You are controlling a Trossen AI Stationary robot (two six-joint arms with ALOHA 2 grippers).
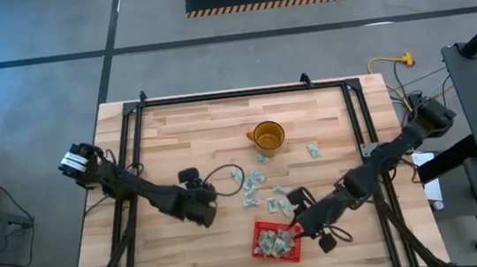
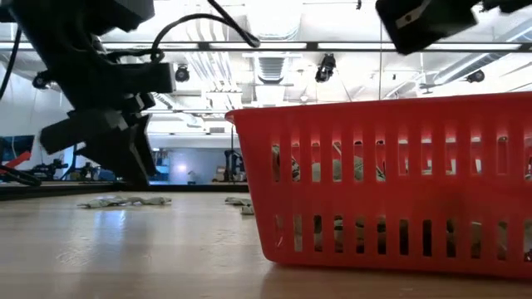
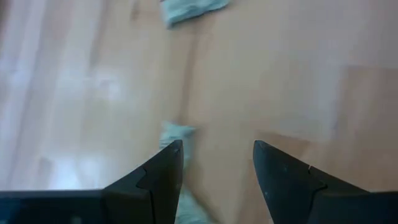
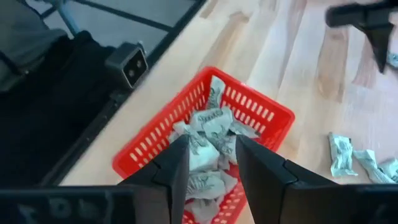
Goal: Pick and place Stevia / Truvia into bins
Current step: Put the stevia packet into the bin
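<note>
The red mesh basket [image 1: 259, 249] stands near the table's near edge, right of centre, with several pale green and white packets [image 4: 214, 121] piled inside. My right gripper [image 4: 211, 155] hovers open above the basket [image 4: 273, 111], fingers slanting down to the left, holding nothing. More packets [image 1: 254, 185] lie flat and scattered on the wood between the basket and the mug. My left gripper [image 3: 217, 152] is open just above the table, left of the scattered packets. One packet [image 3: 176, 132] lies beside one of its fingers, and another packet [image 3: 189, 9] lies farther ahead.
A translucent amber mug [image 1: 267, 135] stands toward the far side at centre, with single packets [image 1: 313, 150] near it. In the low view the basket [image 2: 399, 124] fills the right foreground and packets [image 2: 125, 200] lie on the wood behind. Bare wood spreads to the left and near-left.
</note>
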